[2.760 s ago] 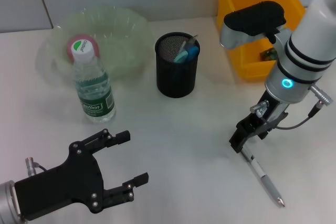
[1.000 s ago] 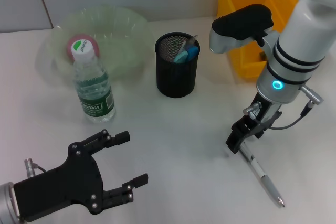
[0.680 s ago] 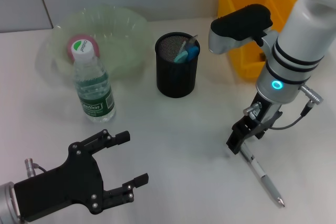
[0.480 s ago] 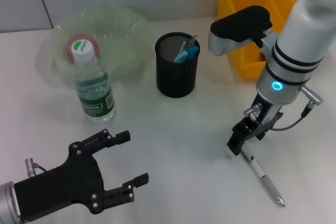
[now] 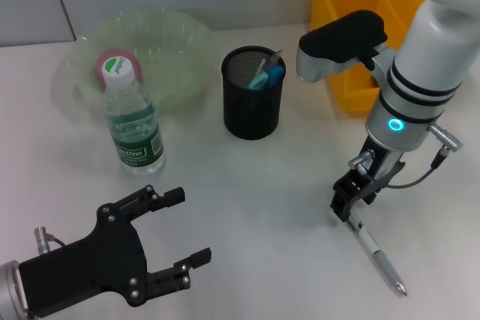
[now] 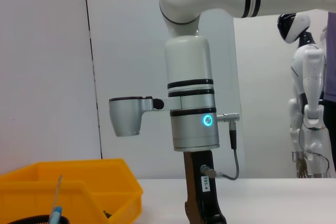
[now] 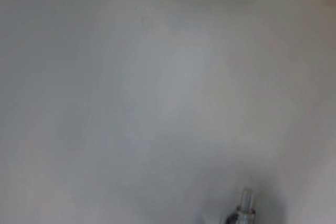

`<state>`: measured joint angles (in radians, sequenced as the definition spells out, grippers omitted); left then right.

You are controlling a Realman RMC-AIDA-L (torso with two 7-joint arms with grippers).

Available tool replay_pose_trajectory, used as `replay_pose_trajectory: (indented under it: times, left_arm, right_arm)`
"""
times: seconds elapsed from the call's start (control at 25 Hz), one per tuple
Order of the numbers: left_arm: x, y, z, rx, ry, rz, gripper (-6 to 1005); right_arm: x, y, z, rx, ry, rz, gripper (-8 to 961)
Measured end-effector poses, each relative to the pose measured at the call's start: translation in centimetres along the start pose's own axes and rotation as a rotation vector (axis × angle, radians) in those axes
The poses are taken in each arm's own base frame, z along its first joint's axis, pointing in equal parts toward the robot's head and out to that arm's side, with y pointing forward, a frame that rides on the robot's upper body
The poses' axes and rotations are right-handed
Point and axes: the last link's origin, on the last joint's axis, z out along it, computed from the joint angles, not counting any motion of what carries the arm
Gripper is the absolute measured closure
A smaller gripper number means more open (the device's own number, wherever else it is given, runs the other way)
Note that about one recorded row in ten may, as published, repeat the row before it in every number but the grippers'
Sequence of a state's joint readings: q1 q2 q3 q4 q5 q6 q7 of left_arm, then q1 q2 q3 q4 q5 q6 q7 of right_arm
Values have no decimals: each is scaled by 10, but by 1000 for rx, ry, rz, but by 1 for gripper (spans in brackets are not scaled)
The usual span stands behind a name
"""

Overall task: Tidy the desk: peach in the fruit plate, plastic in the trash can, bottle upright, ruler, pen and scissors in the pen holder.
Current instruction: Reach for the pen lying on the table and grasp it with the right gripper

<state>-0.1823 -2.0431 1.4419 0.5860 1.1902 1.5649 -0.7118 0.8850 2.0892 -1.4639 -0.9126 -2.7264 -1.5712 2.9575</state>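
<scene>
One item is left loose on the desk: the pen (image 5: 373, 248), lying flat near the right front, well apart from the pen holder (image 5: 253, 93). Your right gripper (image 5: 346, 206) is down at the pen's upper end, pointing almost straight down from a steep forearm. From the head view you cannot tell whether its jaws are parted around the barrel or already pressed on it; the right wrist view shows only a small metal tip low in frame.

Watch the grasp point. You are at the very end of the pen, so if you close there it will probably pivot or swing as it lifts, and could slip out. A gripper set too low may also scrape the tabletop (image 5: 247, 185) and flick the pen away. Carrying it over, the long dangling end could catch the holder's rim.

Your left gripper (image 5: 176, 239) hovers low at the left front, jaws wide apart and empty. Leave it there. The bottle (image 5: 133, 125) already stands upright just in front of the fruit plate (image 5: 169, 35).
</scene>
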Motion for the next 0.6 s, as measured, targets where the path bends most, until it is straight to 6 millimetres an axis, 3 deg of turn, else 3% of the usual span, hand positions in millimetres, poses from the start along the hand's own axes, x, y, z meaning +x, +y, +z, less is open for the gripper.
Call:
replay_pose_trajectory:
  times: [0.08, 0.6]
  left_arm:
    - [0, 0, -1, 1, 3, -1, 203]
    - [1, 1, 0, -7, 7, -2, 203]
  right_arm:
    - [0, 0, 0, 1, 1, -1, 446]
    - [0, 0, 1, 2, 0, 0, 457]
